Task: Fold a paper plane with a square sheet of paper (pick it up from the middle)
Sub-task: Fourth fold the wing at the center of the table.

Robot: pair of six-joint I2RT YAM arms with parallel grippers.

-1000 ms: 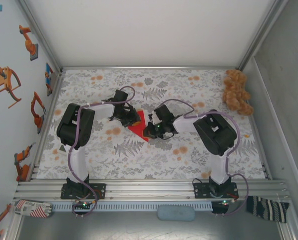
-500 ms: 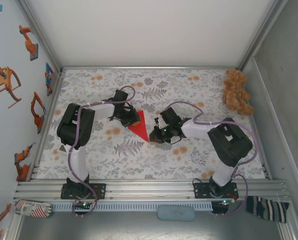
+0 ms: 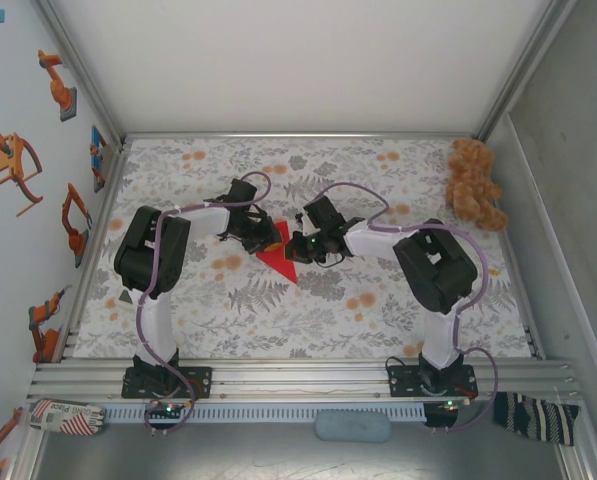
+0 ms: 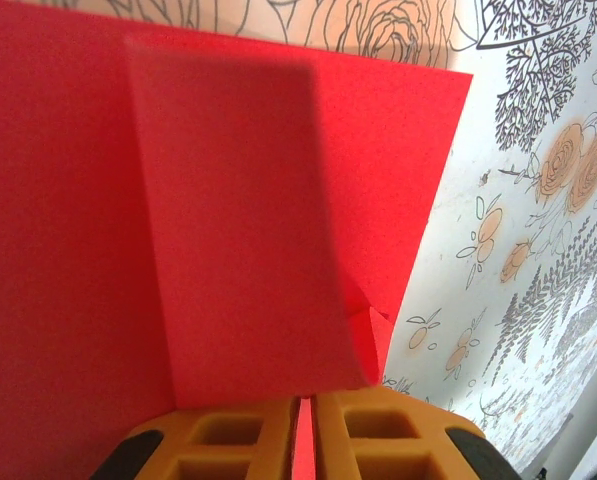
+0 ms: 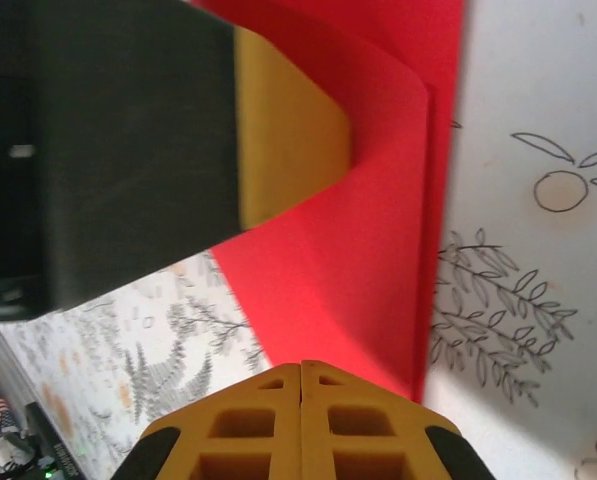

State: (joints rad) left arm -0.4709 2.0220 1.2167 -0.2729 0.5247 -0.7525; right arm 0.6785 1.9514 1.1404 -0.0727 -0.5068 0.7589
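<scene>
The right gripper [image 3: 300,243] swings back onto the thin bright red paper sheet [image 3: 276,262].
Its jaws are together, likely to press a crease; the left gripper [image 3: 268,238] has jaws slightly open at the sheet.

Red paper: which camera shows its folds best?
Left wrist view: the red paper appears large, its folded flap and layers clear, at the left gripper's slightly open jaws. The right wrist view shows one curled edge; the top view, a small, partly covered triangle.
</scene>
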